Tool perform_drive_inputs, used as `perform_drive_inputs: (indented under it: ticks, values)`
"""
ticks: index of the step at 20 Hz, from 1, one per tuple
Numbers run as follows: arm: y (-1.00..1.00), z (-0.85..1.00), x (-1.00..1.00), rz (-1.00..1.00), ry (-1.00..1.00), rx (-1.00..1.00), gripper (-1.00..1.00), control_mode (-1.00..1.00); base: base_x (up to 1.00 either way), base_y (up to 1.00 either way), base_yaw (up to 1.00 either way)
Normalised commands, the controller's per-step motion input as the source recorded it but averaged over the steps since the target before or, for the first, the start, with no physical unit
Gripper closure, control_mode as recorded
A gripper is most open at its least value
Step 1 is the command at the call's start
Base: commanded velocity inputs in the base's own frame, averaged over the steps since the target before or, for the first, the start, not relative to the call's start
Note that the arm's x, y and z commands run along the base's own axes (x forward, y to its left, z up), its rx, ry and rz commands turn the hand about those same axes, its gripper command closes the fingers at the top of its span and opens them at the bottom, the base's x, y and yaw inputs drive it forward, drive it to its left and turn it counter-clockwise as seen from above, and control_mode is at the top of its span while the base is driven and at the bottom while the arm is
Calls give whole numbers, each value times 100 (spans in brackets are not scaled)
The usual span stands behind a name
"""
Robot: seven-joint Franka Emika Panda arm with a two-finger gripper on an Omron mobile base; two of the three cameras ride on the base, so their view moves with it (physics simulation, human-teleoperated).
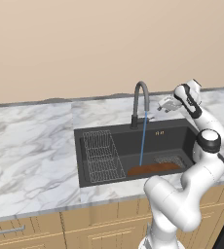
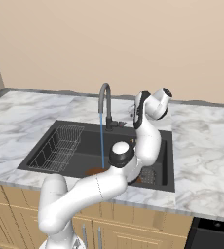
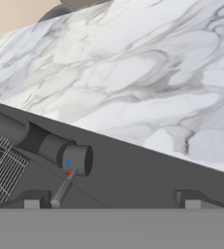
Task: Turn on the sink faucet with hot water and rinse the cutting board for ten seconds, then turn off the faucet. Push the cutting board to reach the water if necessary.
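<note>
Water [image 1: 142, 141] runs in a thin blue stream from the dark gooseneck sink faucet [image 1: 141, 103] down onto the left end of the reddish-brown cutting board [image 1: 153, 168]. The board lies flat on the floor of the black sink [image 1: 115, 134], at its front right. My gripper [image 1: 161, 104] hangs just right of the faucet's base, above the sink's back rim. In the hand view it is open [image 3: 112, 202]. The faucet's base [image 3: 60, 151] and its small dark grey lever [image 3: 64, 187] sit close to the left fingertip [image 3: 32, 201], with no grip on them. From the right base view, the faucet [image 2: 105, 104], the water [image 2: 102, 143] and a part of the board [image 2: 95, 171] show beside my arm.
A grey wire rack [image 1: 102, 155] fills the left part of the basin. A mesh drain strainer [image 1: 170, 159] lies behind the board. White-grey marbled counter [image 1: 31, 146] surrounds the sink, and a beige wall stands close behind the faucet.
</note>
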Motion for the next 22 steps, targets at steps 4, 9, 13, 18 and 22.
perform_drive_inputs:
  ticks: [4, 9, 13, 18, 22]
  values:
    - [0, 0, 0, 0, 0, 0, -100, -100, 0, 0, 0]
    - [0, 0, 0, 0, 0, 0, -100, -100, 0, 0, 0]
    - [0, 0, 0, 0, 0, 0, -100, -100, 0, 0, 0]
    - [0, 0, 0, 0, 0, 0, -100, -100, 0, 0, 0]
    - [0, 0, 0, 0, 0, 0, -100, -100, 0, 0, 0]
